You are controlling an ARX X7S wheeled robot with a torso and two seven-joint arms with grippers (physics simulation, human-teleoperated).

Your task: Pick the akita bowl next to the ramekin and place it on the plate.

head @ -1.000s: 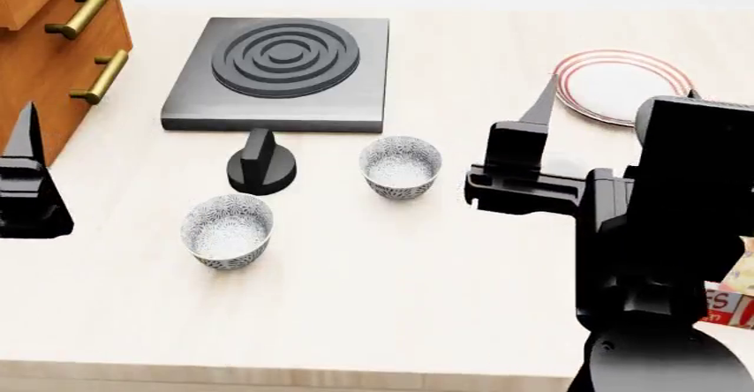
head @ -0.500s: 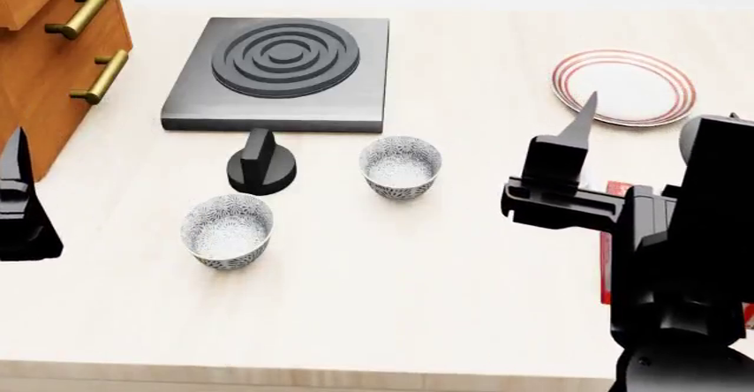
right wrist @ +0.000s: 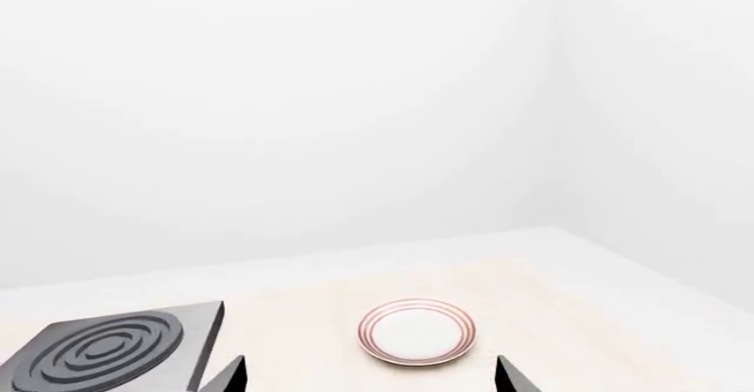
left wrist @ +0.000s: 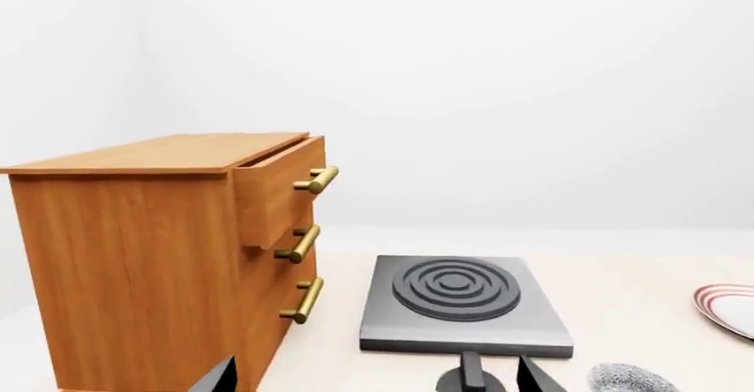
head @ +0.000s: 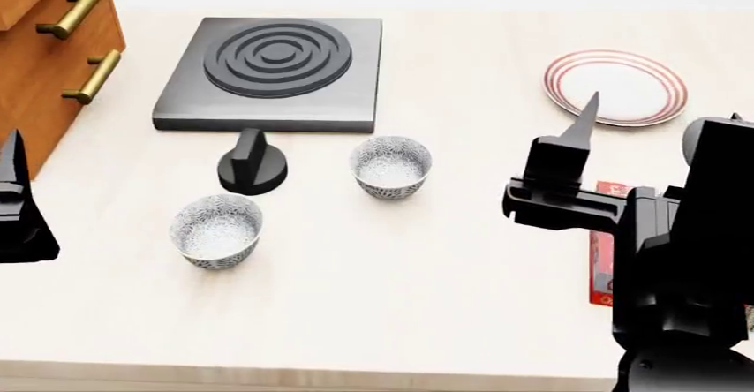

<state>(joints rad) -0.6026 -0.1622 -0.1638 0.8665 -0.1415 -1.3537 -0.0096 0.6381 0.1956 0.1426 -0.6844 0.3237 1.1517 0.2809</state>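
Observation:
Two grey-patterned akita bowls stand on the pale table in the head view: one [head: 391, 167] in front of the stove, the other [head: 217, 229] nearer the front left. The ramekin is out of view, so I cannot tell which bowl is beside it. The red-ringed plate [head: 615, 86] lies at the back right, also seen as the plate [right wrist: 416, 331] from the right wrist. My right gripper [right wrist: 370, 376] is open and empty, with one finger [head: 584, 120] raised in front of the plate. My left gripper [left wrist: 374, 377] is open and empty, by the drawers at the far left.
A black stove plate [head: 274, 61] sits at the back, with a black knob [head: 251, 164] in front of it. A wooden drawer cabinet [head: 53, 48] with brass handles stands at the left. A red box [head: 601, 260] lies partly under my right arm.
My right arm has swung right and slightly to the front, uncovering the plate and the red box. The left gripper has drifted slightly left. The whole head view has shifted a little.

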